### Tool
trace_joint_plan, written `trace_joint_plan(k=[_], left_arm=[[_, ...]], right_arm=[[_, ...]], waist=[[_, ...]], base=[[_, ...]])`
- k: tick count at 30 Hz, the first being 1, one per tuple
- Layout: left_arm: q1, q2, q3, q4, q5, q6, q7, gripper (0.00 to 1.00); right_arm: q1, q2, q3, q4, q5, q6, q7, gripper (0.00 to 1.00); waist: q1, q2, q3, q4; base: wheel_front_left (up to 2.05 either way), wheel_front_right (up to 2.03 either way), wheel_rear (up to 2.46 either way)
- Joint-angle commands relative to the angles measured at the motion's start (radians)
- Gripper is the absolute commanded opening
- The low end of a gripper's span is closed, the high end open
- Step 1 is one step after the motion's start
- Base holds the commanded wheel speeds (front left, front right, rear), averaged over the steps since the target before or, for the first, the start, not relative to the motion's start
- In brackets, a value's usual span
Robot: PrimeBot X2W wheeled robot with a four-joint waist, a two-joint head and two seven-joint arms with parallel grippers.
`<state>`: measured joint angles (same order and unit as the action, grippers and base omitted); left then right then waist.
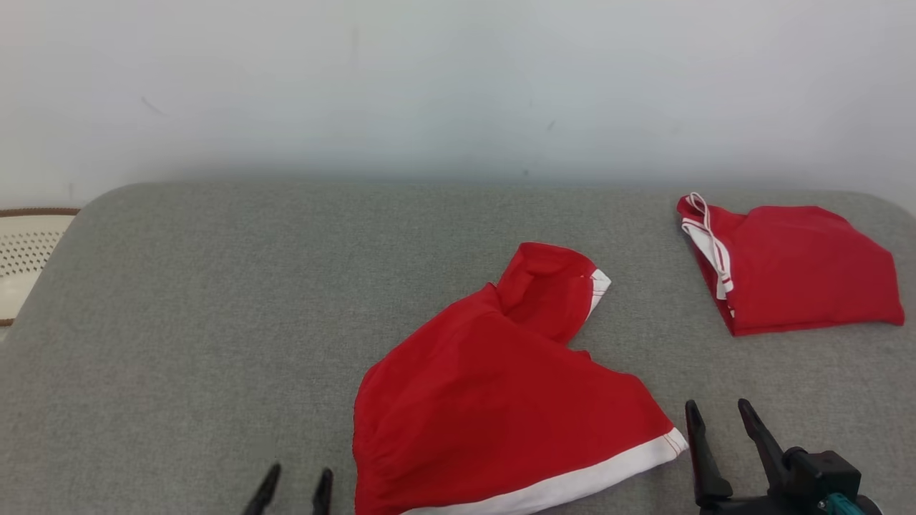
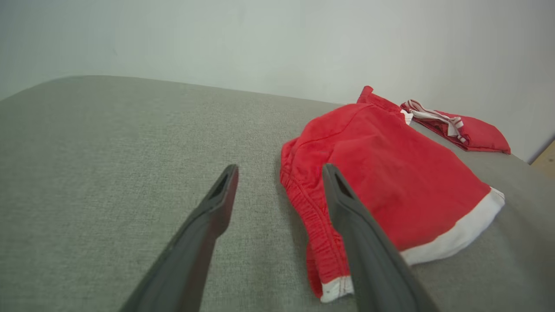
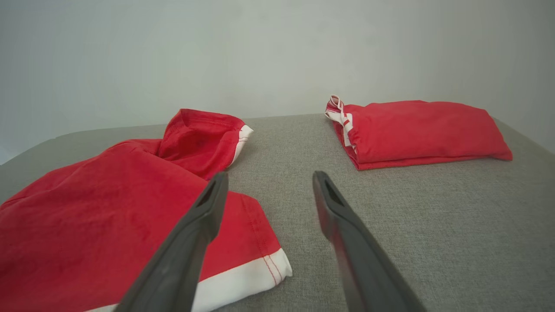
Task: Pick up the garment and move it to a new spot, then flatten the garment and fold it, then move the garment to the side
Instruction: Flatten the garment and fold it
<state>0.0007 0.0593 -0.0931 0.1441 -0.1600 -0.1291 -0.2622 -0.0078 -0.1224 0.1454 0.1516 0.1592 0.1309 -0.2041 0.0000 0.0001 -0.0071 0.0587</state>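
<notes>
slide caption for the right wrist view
Open right claw over grey surface; rumpled red garment to its left, folded red garment ahead right.

Matt red cloth garment [image 1: 494, 400] with smooth white hem band, folded red cloth garment [image 1: 794, 268] far right, coarse grey woven fabric surface [image 1: 200, 322], matt dark plastic-looking fingers [image 1: 705, 447]

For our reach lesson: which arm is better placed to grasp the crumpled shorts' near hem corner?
Probably right: right gripper open beside the white hem corner; left gripper across the shorts, by the waistband.
</notes>
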Motion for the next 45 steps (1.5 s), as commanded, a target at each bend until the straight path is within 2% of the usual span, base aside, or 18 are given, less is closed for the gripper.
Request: trace_joint_plan(k=[1,3,8,14,28,29,30,31,36,40,45], left_arm=[[0.019,0.011,-0.019,0.006,-0.018,0.001,-0.005,1.0],[0.032,0.018,-0.095,0.026,-0.034,-0.001,-0.005,1.0],[0.022,0.036,-0.177,0.052,-0.081,-0.001,-0.005,1.0],[-0.019,0.051,-0.215,0.111,-0.114,-0.001,-0.005,1.0],[-0.088,0.05,-0.297,0.206,-0.158,-0.001,-0.005,1.0],[-0.092,0.05,-0.303,0.215,-0.167,-0.001,-0.005,0.97],[-0.098,0.05,-0.314,0.226,-0.176,-0.001,-0.005,0.45],[-0.106,0.051,-0.325,0.232,-0.184,-0.001,-0.005,0.0],[-0.136,0.065,-0.359,0.253,-0.207,-0.001,-0.005,0.0],[-0.14,0.072,-0.329,0.222,-0.212,-0.001,-0.005,0.0],[-0.124,0.089,-0.273,0.161,-0.191,-0.001,-0.005,0.0]], right_arm=[[-0.003,-0.009,-0.004,0.008,0.008,-0.001,0.009,1.0],[-0.009,-0.023,-0.01,0.029,0.012,-0.001,0.042,1.0],[-0.033,-0.039,0.001,0.078,0.026,-0.001,0.083,1.0],[-0.097,-0.059,0.042,0.183,0.019,-0.001,0.096,1.0],[-0.207,-0.048,0.114,0.4,0.082,-0.001,0.095,1.0],[-0.211,-0.046,0.124,0.417,0.089,0.0,0.099,0.58],[-0.217,-0.047,0.131,0.432,0.093,0.0,0.097,0.28],[-0.223,-0.047,0.137,0.442,0.101,0.0,0.09,0.0],[-0.251,-0.051,0.157,0.479,0.114,-0.001,0.055,0.0],[-0.263,-0.051,0.165,0.466,0.138,-0.001,0.021,0.0],[-0.255,-0.05,0.191,0.391,0.212,-0.001,0.015,0.0]], waist=[[0.0,-0.0001,0.008,0.008],[0.0,-0.0001,0.024,0.018],[0.0,-0.0001,0.057,0.02],[0.0,-0.0001,0.081,0.012],[0.0,-0.0001,0.098,0.016],[0.0,-0.0001,0.098,0.016],[0.0,-0.0001,0.098,0.015],[0.0,-0.0001,0.099,0.015],[0.0,-0.0001,0.1,0.013],[0.0,-0.0001,0.095,0.011],[0.0,-0.0001,0.08,0.005]], base=[[0.0,0.0,0.0],[0.0,0.0,0.0],[0.0,0.0,0.0],[0.0,0.0,0.0],[0.0,0.0,0.0],[0.0,0.0,0.0],[0.0,0.0,0.0],[0.0,0.0,0.0],[0.0,0.0,0.0],[0.0,0.0,0.0],[0.0,0.0,0.0]])
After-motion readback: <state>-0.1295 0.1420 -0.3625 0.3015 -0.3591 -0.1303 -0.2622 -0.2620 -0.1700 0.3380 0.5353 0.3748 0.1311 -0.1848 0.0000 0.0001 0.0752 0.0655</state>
